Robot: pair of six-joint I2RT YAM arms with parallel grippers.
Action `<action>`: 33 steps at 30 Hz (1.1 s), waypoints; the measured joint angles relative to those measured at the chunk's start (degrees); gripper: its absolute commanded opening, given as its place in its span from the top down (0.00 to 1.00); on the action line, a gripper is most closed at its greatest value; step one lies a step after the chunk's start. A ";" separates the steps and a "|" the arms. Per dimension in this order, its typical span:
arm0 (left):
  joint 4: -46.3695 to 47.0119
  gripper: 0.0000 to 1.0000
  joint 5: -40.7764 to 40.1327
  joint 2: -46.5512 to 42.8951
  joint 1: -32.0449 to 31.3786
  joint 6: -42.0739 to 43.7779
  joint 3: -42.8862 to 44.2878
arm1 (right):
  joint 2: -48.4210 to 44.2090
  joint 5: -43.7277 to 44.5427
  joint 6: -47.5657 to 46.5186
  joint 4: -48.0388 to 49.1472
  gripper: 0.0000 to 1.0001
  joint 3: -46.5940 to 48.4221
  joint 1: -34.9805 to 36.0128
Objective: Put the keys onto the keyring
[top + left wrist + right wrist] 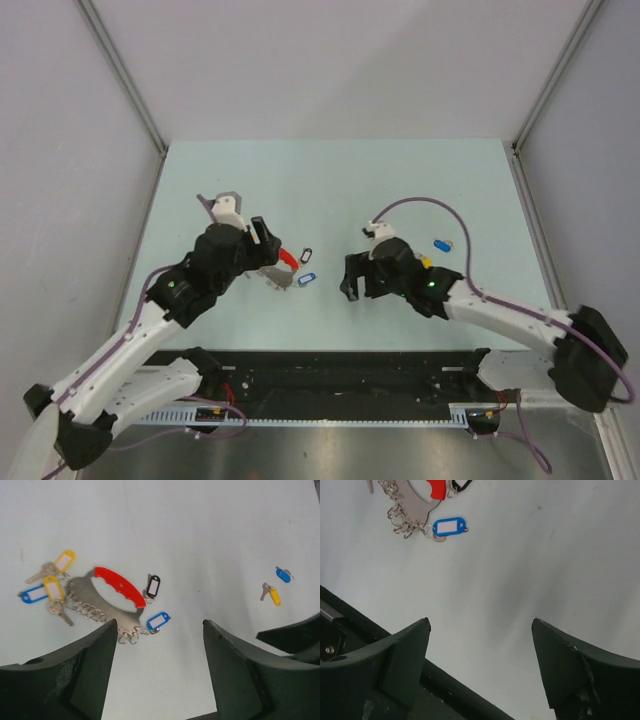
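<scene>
Roughly diag. keyring (120,586), L-wrist view

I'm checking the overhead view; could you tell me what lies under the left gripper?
The left gripper hides part of the keyring; its red section, some of its grey metal, a black-tagged key and a blue-tagged key show. Its yellow-tagged keys are covered there.

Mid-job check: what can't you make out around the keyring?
Top external: left arm hides part of the large grey metal keyring with red curved section.
Right wrist: top edge cuts it off.
Left wrist: whether black-tagged silver key and blue-tagged silver key are threaded on is too small to tell.
</scene>
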 measured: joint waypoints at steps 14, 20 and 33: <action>-3.80 0.25 -11.39 -13.27 5.64 11.17 -7.19 | 36.22 1.31 20.35 24.57 0.58 14.51 8.96; -3.93 0.24 -11.63 -16.63 8.66 11.91 -7.54 | 43.12 1.27 25.09 27.19 0.66 18.93 9.70; -3.74 0.24 -11.13 -18.93 8.72 12.17 -7.72 | 48.11 3.56 28.79 27.32 0.72 20.63 9.94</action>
